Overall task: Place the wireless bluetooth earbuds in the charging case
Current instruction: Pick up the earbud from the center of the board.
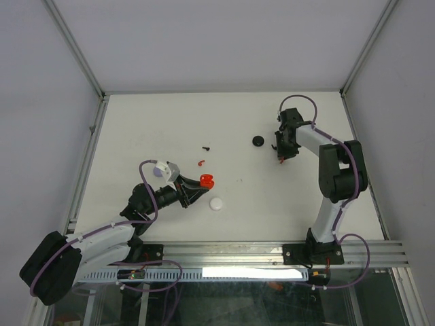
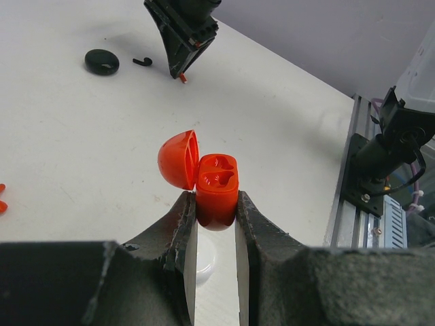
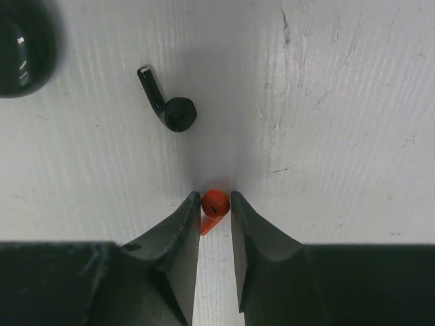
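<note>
At near left: clamped in left gripper (image 2: 214, 198), red case (image 2: 217, 182), lid swung open, both wells showing, seemingly empty. Farther out, mid-right of table (image 1: 306, 197): pinched btw right gripper (image 3: 214, 195) tips, red bud (image 3: 215, 204), round head fwd, stem trailing back btw the jaws, down at table level. Prob. v. light, hard, slick plastic, so apt to twist or pop out; best taken across the round head w/ gentle squeeze. Just beyond: black bud (image 3: 175, 112), clear of the jaws; black case (image 3: 20, 47) past that.

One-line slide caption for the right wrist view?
Right tool pinches a red earbud; a black earbud lies on the table just beyond.
</note>
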Motion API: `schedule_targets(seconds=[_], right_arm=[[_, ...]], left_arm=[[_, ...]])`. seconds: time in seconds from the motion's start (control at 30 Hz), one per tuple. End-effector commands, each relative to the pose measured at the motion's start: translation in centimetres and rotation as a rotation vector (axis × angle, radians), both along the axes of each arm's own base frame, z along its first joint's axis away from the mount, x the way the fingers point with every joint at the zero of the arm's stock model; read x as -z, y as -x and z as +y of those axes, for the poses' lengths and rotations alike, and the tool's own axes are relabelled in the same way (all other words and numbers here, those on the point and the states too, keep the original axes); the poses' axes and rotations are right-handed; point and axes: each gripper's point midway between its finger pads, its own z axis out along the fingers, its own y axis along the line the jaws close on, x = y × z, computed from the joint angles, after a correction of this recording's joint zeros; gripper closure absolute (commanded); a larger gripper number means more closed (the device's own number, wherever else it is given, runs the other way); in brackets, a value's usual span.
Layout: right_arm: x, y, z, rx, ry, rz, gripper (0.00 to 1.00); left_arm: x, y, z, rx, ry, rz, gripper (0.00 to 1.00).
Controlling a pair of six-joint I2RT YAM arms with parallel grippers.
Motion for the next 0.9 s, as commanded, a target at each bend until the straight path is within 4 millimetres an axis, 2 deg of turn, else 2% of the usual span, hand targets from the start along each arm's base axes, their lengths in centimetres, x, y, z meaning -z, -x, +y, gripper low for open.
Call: schedule_targets(seconds=[0.0,0.17,0.33,0.63,0.87], right_arm=[[1.0,0.2,-0.5,-0.01,0.024,0.035,0.76],[0.0,0.3,-0.1,-0.029,0.026,0.019,0.84],[-2.5,0.3,1.6,-0.067,-0.021,-0.043,0.89],[-10.0,0.9,7.0,-0.218,-0.076,-0.266,0.92],[-17.0,3.2,11.5,-0.385,-0.132,-0.5,0.93]], left_arm=[[-2.7,0.4,-0.8,0.042,0.056,-0.057,1.0],[-2.9,0.4,-0.8,0.043,0.062,-0.053,1.0],[-3.7,0.4,-0.7,0.037,0.09,-0.054,1.0],[-5.1,0.3,-0.6,0.024,0.137,-0.071,1.0],[-7.4,0.0,0.0,-0.012,0.179,-0.149,1.0]])
